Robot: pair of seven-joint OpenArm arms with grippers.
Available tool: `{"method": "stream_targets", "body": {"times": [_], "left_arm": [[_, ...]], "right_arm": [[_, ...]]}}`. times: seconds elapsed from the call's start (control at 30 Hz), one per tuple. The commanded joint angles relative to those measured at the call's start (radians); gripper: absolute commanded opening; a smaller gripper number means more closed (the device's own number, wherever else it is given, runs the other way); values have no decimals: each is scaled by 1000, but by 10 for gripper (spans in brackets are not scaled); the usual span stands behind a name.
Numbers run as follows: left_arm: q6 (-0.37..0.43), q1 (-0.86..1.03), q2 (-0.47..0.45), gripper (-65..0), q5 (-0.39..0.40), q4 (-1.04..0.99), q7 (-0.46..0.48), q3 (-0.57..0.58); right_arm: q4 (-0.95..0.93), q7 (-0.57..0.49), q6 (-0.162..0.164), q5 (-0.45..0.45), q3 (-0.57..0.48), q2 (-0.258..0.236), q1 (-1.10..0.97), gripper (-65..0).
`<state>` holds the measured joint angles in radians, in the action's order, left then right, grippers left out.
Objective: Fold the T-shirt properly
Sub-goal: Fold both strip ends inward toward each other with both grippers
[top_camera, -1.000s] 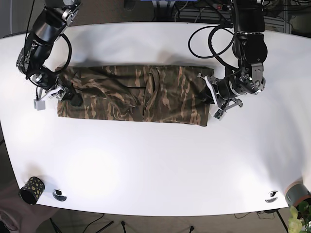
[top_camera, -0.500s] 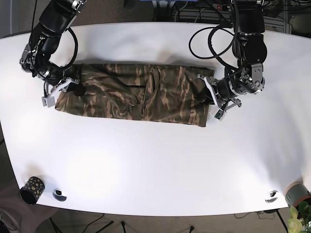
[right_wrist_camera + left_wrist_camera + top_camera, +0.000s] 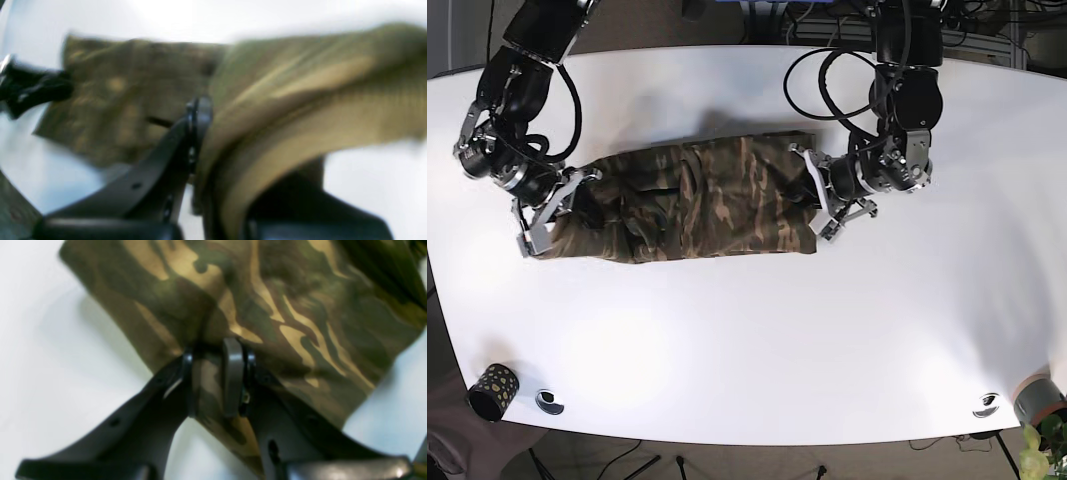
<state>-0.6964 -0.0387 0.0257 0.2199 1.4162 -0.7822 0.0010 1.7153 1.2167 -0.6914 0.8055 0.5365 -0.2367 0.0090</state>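
The left claw (image 3: 819, 196), clamped on one end of the camouflage-print cotton T-shirt (image 3: 697, 195), has carried that end inward across the white oval worktop (image 3: 757, 340), to nearer the middle. The garment, stretched long and flat a second ago, now lies shorter and bunched into wrinkles. At the opposite end, the right claw (image 3: 577, 188), gripping the cloth, has risen higher above the worktop, its arm swung upward and turned.
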Motion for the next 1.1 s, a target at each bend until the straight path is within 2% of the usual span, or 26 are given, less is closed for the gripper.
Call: {"method": "stream_targets", "body": {"times": [0.0,0.1,0.27,0.53,0.73,0.8,0.87,0.93,1.03,1.07], "left_arm": [[-2,-10,27,-542,2,7,-9,27],[-2,-10,56,-542,2,7,-9,72],[33,-11,66,-542,2,5,-9,123],[50,-11,70,-542,2,5,31,136],[50,-11,70,-542,6,7,31,136],[50,-11,70,-542,8,7,31,133],[50,-11,70,-542,8,7,33,133],[50,-11,70,-542,8,8,33,133],[50,-11,69,-542,9,13,33,132],[50,-11,69,-542,9,15,33,132]], "right_arm": [[79,-28,-7,30,-37,-5,6,-650],[113,-27,-7,30,-118,1,4,-650],[113,-27,-7,27,-198,53,7,-650],[107,-30,-7,19,-306,101,6,-650],[107,-33,-7,-150,-387,139,26,-650],[107,-33,-7,-203,-418,148,29,-582],[107,-34,-7,-258,-448,153,36,-465],[108,-36,-7,-300,-476,162,44,-309],[114,-36,-7,-317,-485,171,44,-162],[116,-36,-7,-314,-487,171,44,-130]]}}
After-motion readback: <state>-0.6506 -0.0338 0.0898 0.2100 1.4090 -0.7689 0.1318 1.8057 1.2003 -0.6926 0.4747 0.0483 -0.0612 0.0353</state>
